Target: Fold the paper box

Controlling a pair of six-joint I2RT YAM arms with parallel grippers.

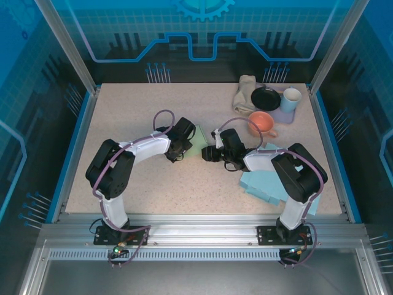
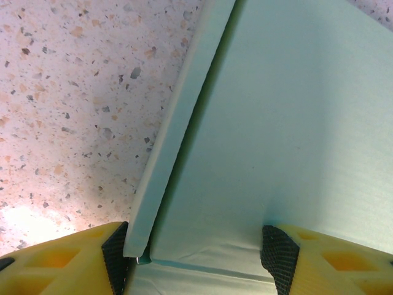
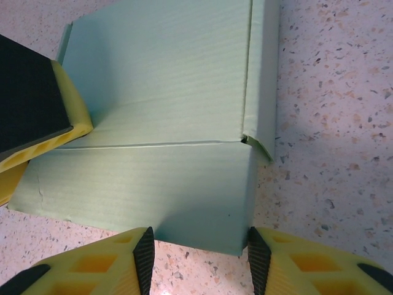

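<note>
Speckled worktop (image 1: 141, 117) carries the pale green paper box (image 3: 159, 123) near its middle, walls already raised. Left gripper (image 2: 193, 252) straddles 1 panel; right gripper (image 3: 199, 255) straddles a corner, contact unclear. Side flap (image 3: 264, 80) looks untucked.

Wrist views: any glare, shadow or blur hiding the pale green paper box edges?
Left wrist view: a bright glare patch on the speckled tabletop at lower left, a dark shadow line along the pale green paper box flap, edges sharp. Right wrist view: even light, box creases crisp, soft shadow right of it. Top external view: box small, mostly behind the arms.

Overhead view; two close wrist views
</note>
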